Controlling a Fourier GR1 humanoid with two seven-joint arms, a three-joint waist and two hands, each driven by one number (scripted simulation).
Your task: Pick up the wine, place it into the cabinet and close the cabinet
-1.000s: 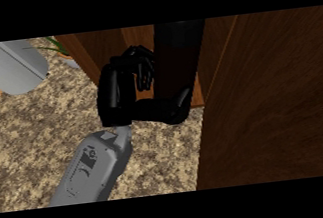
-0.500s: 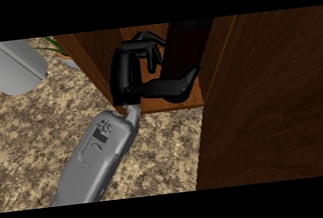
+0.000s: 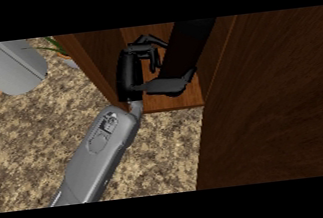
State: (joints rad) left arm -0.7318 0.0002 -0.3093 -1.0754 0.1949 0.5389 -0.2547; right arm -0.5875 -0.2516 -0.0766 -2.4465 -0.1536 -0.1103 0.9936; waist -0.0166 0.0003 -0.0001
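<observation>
The left hand (image 3: pixel 132 74), curled round the wine bottle (image 3: pixel 187 45), sets it just inside the cabinet (image 3: pixel 186 102) front edge. Next, I'd say: let go, pull clear, shut the open door (image 3: pixel 275 98).

Single head view: steeply downward, close over counter (image 3: pixel 22 162), cabinet (image 3: pixel 275 98) filling right side.

I'm in a kitchen. A speckled stone bench (image 3: pixel 36 160) runs below me, a dark wooden cabinet (image 3: pixel 275 98) stands open on it, and a grey appliance (image 3: pixel 7 65) and green plant leaves (image 3: pixel 57 45) sit further back.
</observation>
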